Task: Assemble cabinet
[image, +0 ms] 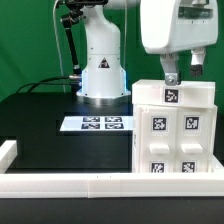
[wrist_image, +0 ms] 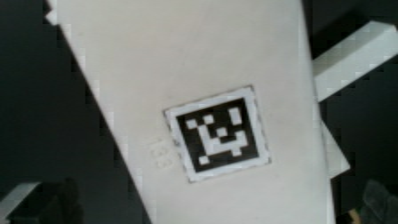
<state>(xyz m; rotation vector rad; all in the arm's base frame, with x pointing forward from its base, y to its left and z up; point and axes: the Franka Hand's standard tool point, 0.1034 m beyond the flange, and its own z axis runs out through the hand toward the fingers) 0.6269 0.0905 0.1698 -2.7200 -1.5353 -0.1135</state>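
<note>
**A:** Along the near edge of the black bench (image: 45, 120), a long white border rail (image: 100, 183) runs across the exterior view, turning up at a short corner on that view's left. What stands just behind it?

**B:** The cabinet (image: 175, 135), a white boxy frame on the exterior view's right. Its front face carries four square black-and-white tags, two upper and two lower, and one more tag (image: 171, 96) sits on the raised part at its top. The cabinet stands upright, its base just beside the rail.

**A:** And the arm?

**B:** The white wrist housing (image: 178, 28) hangs directly above the cabinet. The jaws (image: 182, 70) reach down to the cabinet's top edge, one finger (image: 169, 71) right above the upper tag, the other higher and off to its right. They stand partly spread, but whether they press on the panel cannot be told from either view.

**A:** What does the wrist view add?

**B:** A white panel (wrist_image: 160, 90) fills most of the picture, tilted, with one tag (wrist_image: 219, 137) printed on it. A dark fingertip (wrist_image: 25, 198) shows at a corner, blurred, and a second white piece (wrist_image: 352, 62) juts out behind the panel.

**A:** Farther back?

**B:** The marker board (image: 96, 123) lies flat mid-bench, well apart from the cabinet, showing two rows of tags. Behind it rises the arm's white base (image: 102, 65), with black cables trailing off toward the exterior view's left.
</note>
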